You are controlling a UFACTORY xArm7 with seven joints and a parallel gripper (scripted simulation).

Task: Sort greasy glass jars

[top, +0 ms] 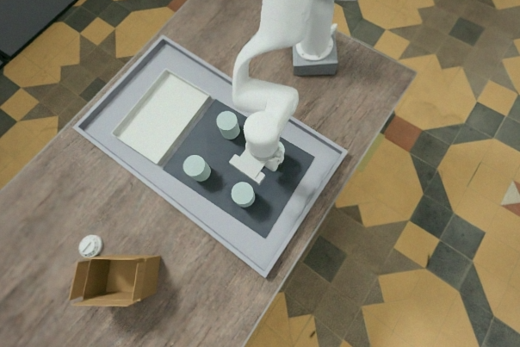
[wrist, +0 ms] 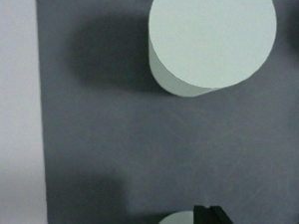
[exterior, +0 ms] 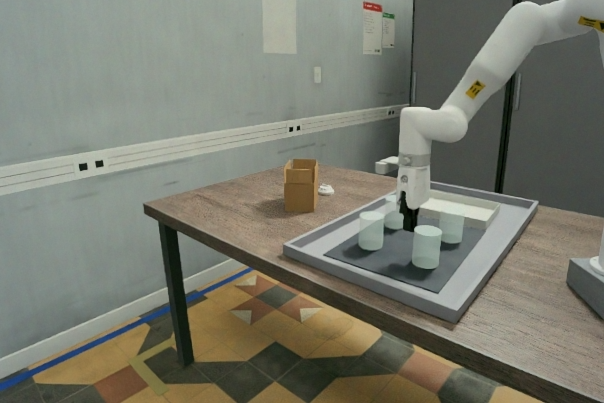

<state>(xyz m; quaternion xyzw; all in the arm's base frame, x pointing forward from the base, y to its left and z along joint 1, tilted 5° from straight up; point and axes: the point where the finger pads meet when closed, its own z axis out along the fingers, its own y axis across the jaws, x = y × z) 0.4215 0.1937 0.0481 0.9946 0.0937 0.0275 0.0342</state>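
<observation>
A tiled floor (top: pixel 387 171) (exterior: pixel 280 349) surrounds the wood-grained worktop (top: pixel 39 214) (exterior: pixel 240 189). On its dark drying mat (top: pixel 224 158) (exterior: pixel 400 254) (wrist: pixel 125 128), four pale-green jars stand upright, long axes vertical. The gripper (exterior: pixel 410 226) is closed, empty, among them.

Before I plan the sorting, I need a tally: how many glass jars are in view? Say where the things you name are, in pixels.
4 glass jars (top: pixel 227 124) (exterior: pixel 371 230) (wrist: pixel 211 39), all upright on the drying mat (top: pixel 207 137) (exterior: pixel 400 269) (wrist: pixel 125 128): one near each corner, one partly under the arm from above.
</observation>
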